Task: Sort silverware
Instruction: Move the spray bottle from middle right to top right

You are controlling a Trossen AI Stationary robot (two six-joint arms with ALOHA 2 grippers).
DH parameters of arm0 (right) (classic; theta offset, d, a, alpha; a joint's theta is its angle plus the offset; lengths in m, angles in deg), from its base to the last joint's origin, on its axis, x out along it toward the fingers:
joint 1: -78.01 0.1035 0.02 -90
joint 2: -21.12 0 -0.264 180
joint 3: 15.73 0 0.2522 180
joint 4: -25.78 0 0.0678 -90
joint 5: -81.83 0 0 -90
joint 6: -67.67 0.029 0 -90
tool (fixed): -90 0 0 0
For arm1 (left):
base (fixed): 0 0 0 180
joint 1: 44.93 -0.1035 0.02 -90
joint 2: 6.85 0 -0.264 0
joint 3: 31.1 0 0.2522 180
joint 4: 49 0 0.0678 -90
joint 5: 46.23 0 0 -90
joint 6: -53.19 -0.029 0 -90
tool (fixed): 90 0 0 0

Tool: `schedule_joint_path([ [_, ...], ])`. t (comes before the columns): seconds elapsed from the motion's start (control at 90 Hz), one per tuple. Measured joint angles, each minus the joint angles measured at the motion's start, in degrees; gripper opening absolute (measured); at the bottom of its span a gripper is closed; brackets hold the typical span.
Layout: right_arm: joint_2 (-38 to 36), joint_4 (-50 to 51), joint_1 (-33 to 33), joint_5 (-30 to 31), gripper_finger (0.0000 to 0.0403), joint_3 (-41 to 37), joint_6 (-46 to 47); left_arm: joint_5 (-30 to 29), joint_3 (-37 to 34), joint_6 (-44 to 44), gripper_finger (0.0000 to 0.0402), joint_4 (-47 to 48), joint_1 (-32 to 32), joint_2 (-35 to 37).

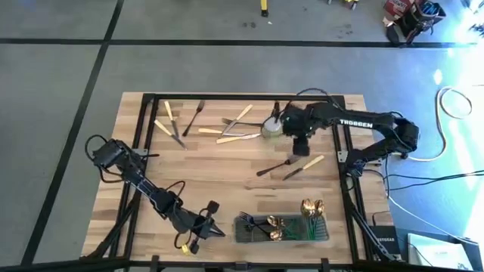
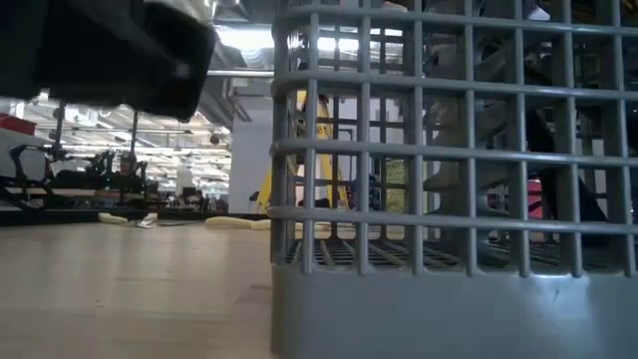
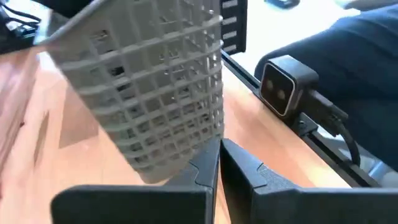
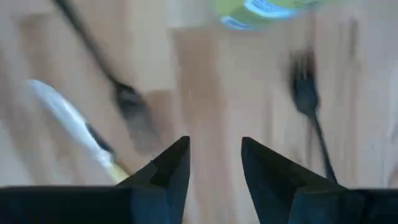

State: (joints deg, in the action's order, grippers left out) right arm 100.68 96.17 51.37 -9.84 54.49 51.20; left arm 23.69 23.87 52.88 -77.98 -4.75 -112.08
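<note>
Silverware lies loose on the wooden table: a far-left group of cream-handled and dark pieces [image 1: 175,125], more near the far middle [image 1: 234,128], and a dark piece [image 1: 274,168] beside a cream-handled knife [image 1: 304,166]. My right gripper [image 1: 300,145] hovers open just beyond those two; its wrist view shows two dark forks and the cream-handled knife [image 4: 65,118] below it. The grey mesh caddy [image 1: 280,227] stands at the near edge and holds gold spoons [image 1: 310,205]. My left gripper [image 1: 206,227] sits shut just left of the caddy [image 3: 149,93].
A small green spray bottle [image 1: 271,127] stands at the far middle, close to my right arm. A small camera [image 3: 283,87] sits at the table's near edge by the caddy. Bare wood lies in the table's middle and left.
</note>
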Motion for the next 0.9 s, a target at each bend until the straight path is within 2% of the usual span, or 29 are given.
schedule_joint_path([
  [0.144, -3.1, -3.3, -7.2, -8.3, 0.0126, -0.4, -1.9, -0.2, -2.0, 1.5, 0.0000, -2.7, 0.2, 0.0],
  [0.333, -8.0, -4.3, -6.5, -14.5, 0.0126, -0.4, -1.0, -0.9, -4.6, 1.7, 0.0000, -7.3, -0.2, 0.0],
  [0.489, -12.2, -3.0, -2.8, -13.9, 0.0126, -0.4, 1.2, -1.3, -5.7, 1.2, 0.0000, -10.6, -0.6, 0.0],
  [0.578, -15.9, -2.8, -2.7, -8.8, 0.0126, -0.4, 1.0, -1.3, -6.2, 1.2, 0.0000, -11.3, -0.6, 0.0],
  [0.644, -18.0, -3.2, -4.9, -5.0, 0.0126, -0.4, -0.4, -1.5, -6.4, 1.2, 0.0000, -12.0, -0.6, 0.0],
  [0.722, -19.3, -3.8, -9.5, -4.5, 0.0126, -0.4, -1.7, -1.5, -6.4, 1.2, 0.0000, -12.2, -0.6, 0.0],
  [0.811, -18.6, -4.2, -14.5, -10.4, 0.0126, -0.4, -2.0, -1.5, -6.4, 1.1, 0.0000, -12.7, -0.6, 0.0],
  [0.9, -17.7, -9.3, -15.9, -21.5, 0.0126, -0.4, 2.7, -1.5, -6.4, 1.1, 0.0000, -13.0, -0.6, 0.0],
])
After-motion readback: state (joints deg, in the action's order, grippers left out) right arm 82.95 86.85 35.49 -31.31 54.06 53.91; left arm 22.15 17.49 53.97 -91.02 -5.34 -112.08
